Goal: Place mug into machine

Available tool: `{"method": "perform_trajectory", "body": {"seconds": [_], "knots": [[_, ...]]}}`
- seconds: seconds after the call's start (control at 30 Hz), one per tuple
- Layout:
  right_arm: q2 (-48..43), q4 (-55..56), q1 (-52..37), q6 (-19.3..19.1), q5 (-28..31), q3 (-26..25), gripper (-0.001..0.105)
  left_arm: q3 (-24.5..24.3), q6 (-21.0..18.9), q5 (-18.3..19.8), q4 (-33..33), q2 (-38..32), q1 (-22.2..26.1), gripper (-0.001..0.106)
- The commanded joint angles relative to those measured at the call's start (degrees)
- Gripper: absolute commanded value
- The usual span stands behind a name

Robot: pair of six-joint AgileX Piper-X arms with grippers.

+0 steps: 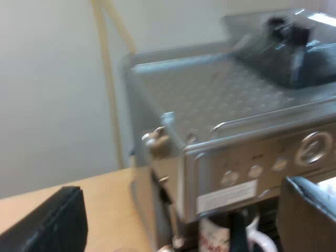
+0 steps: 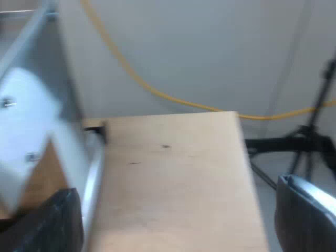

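1. Position of the task item. The mug (image 1: 218, 239), white with red print, is standing at the front of the espresso machine (image 1: 231, 136), directly beneath the control panel (image 1: 273, 168) and its row of round buttons. Its handle (image 1: 261, 240) is pointing out to one side. A dark upright part is standing just in front of the mug, and it cannot be identified. The mug's base is hidden, so it cannot be told whether it is sitting squarely on the tray.

2. Gripper state. The left gripper (image 1: 182, 189) is hanging wide open with nothing between its fingers (image 1: 50, 220), apart from the mug and facing the machine's front corner. The right gripper (image 2: 178, 194) is likewise standing wide and empty over the wooden table (image 2: 173, 173), beside the machine's side wall (image 2: 26, 121).

3. Step in hand (judgement). The mug is apparently sitting in its place already, so the work is coming down to clearing the left arm safely.

4. Recommended practice:
- Keeping the left fingers spread while the arm is travelling, so that neither one is catching the handle
- Moving straight away from the machine's front, not sweeping across it
- Holding the right arm off the side wall
- Checking that the mug is standing upright and centred under the spouts
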Motion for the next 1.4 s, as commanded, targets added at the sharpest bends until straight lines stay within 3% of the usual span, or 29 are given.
{"method": "perform_trajectory", "body": {"seconds": [0.03, 0.3, 0.5, 0.93, 1.07, 1.2, 1.4], "knots": [[-3.03, 1.62, -3.19, -0.97, -0.67, -0.60, 0.077, -0.52, 0.27, -0.36, 0.96, -4.17, -0.09, 0.078], [-10.76, 5.60, -4.34, -2.20, -0.77, -0.60, 0.077, -0.12, 1.42, -0.36, 8.88, -13.18, -0.09, 0.078], [-18.11, 10.91, -4.34, -2.20, -0.77, -0.60, 0.077, 2.62, 0.91, -0.36, 10.69, -20.12, -0.09, 0.078], [-34.02, 20.39, -4.34, -2.20, -1.91, 0.06, 0.077, 2.85, -0.04, -0.36, 30.27, -41.42, -0.09, 0.078], [-39.72, 23.39, -4.34, -1.80, -1.98, 1.98, 0.077, 0.91, 0.24, -0.39, 39.20, -40.78, 0.50, 0.078], [-44.74, 25.04, -4.34, -1.81, -1.98, 3.88, 0.077, 0.77, 0.14, -0.09, 39.38, -41.11, 0.50, 0.078], [-44.83, 28.84, -4.15, -1.81, -3.04, 4.97, 0.077, 0.77, 0.13, -0.09, 39.38, -41.11, 0.50, 0.078]]}}
